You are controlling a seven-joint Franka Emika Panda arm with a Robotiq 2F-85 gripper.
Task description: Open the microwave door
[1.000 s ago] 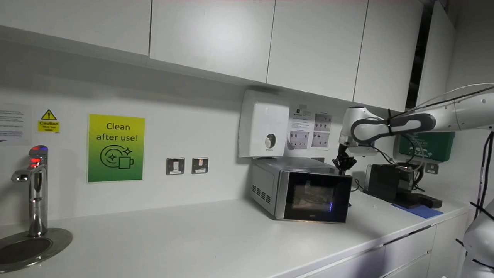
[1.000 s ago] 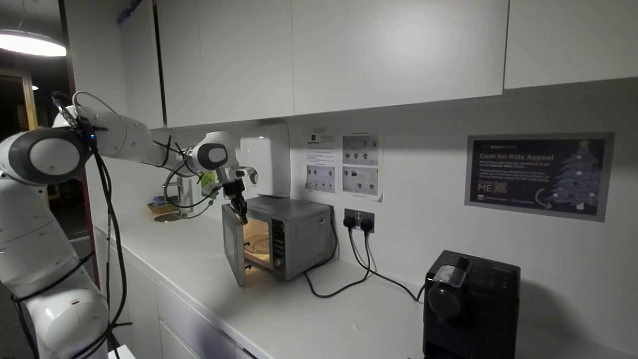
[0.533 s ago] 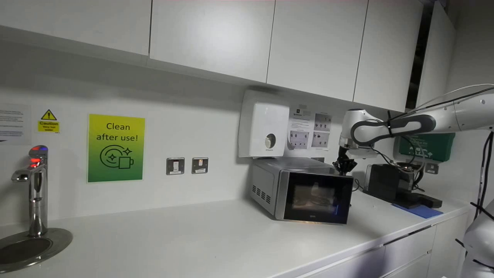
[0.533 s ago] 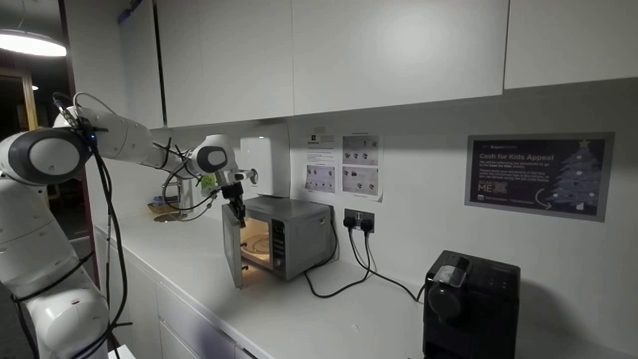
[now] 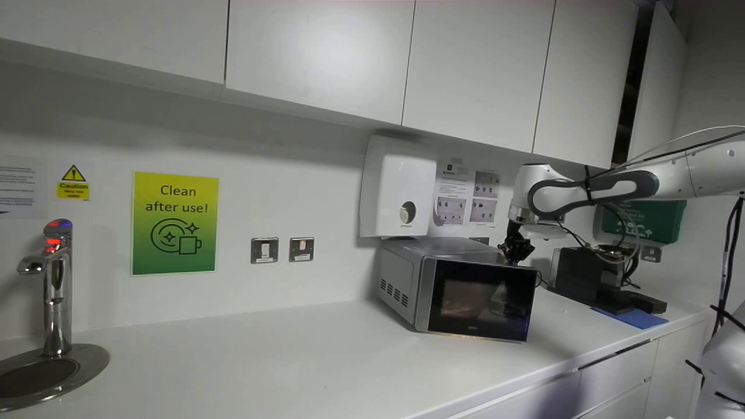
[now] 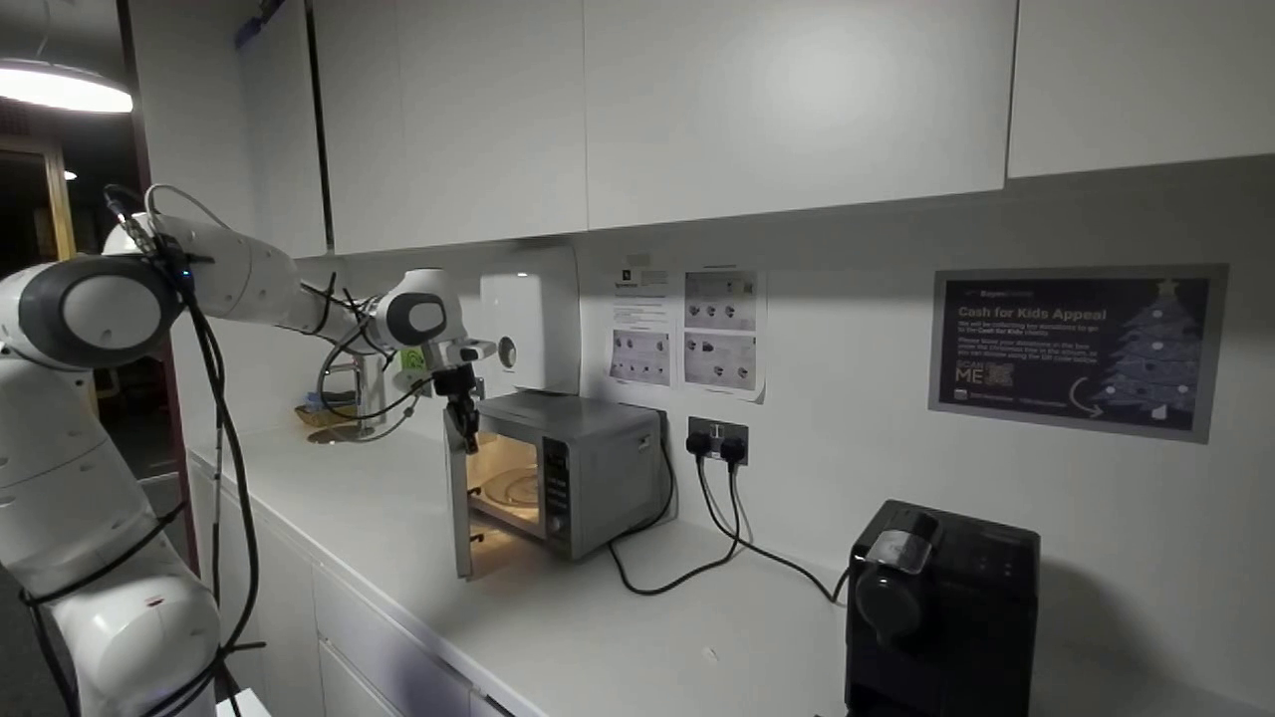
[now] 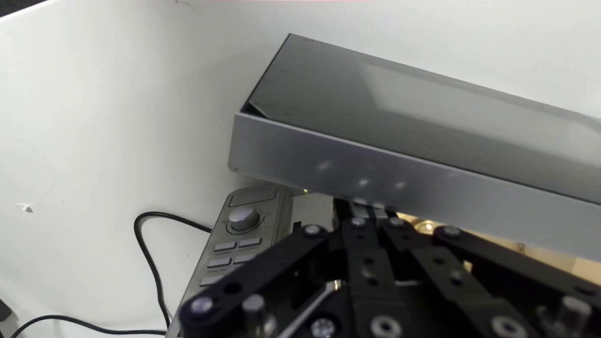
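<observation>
1. Microwave (image 6: 618, 463): stands on the counter (image 6: 618, 642), with the dispenser (image 5: 398, 186) mounted on the wall behind.
2. Door (image 5: 480, 299): partly open. Its free edge stands away from the control panel (image 6: 556, 488); in an exterior view the gap exposes the lit cavity and the turntable (image 6: 513, 488).
3. Gripper (image 6: 469, 444): points downward at the upper free corner of the door, on the inner side. In the wrist view the fingers (image 7: 360, 210) are together, i.e. closed, directly beside the door's top edge. Contact with the door cannot be confirmed.
4. Knob (image 7: 243, 218): shows on the control panel in the wrist view, near the door's free corner.
5. Arm (image 6: 249, 274): extends above the counter in both exterior views, cables strapped along it.
6. Plugs (image 6: 732, 451): two, seated in the socket (image 6: 716, 431) near the microwave.
7. Black machine (image 6: 941, 607): stands on the counter, well apart from the microwave. A blue mat (image 5: 631, 317) lies at its front.
8. Wall items: notices (image 6: 642, 339), poster (image 6: 1081, 354), green box (image 5: 663, 218), green-yellow sign (image 5: 174, 224).
9. Tap (image 5: 57, 302): upright on the counter, well apart from the microwave.
10. Cabinets (image 5: 314, 64): run above the counter.
</observation>
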